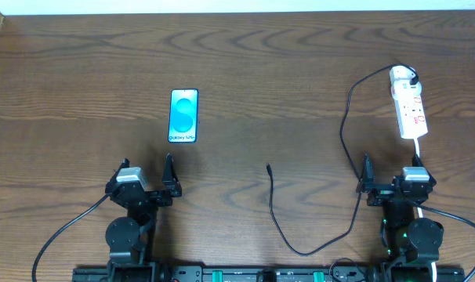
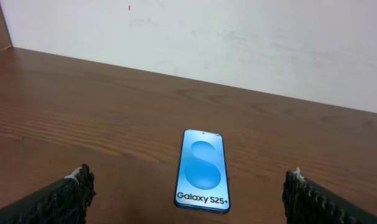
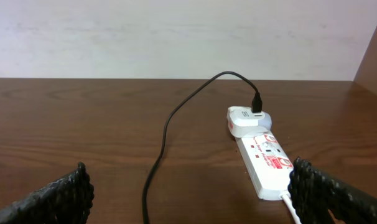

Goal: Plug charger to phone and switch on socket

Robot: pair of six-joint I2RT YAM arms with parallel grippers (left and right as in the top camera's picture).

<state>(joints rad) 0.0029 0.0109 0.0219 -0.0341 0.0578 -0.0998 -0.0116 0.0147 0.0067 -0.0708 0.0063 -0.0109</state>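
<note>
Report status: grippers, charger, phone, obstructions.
Left gripper, right gripper open, empty. Charger tip loose, apart from phone. Plug end in socket. Nothing between.

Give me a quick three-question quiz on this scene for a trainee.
1. True or false: the charger is plugged into the phone.
2. Where is the charger's white plug? A: in the socket. B: beside the phone. C: held by a gripper.
3. Fill in: the left gripper and the right gripper both stand ____.

Key
1. False: its tip lies on the table, apart from the phone.
2. A.
3. open.
</note>
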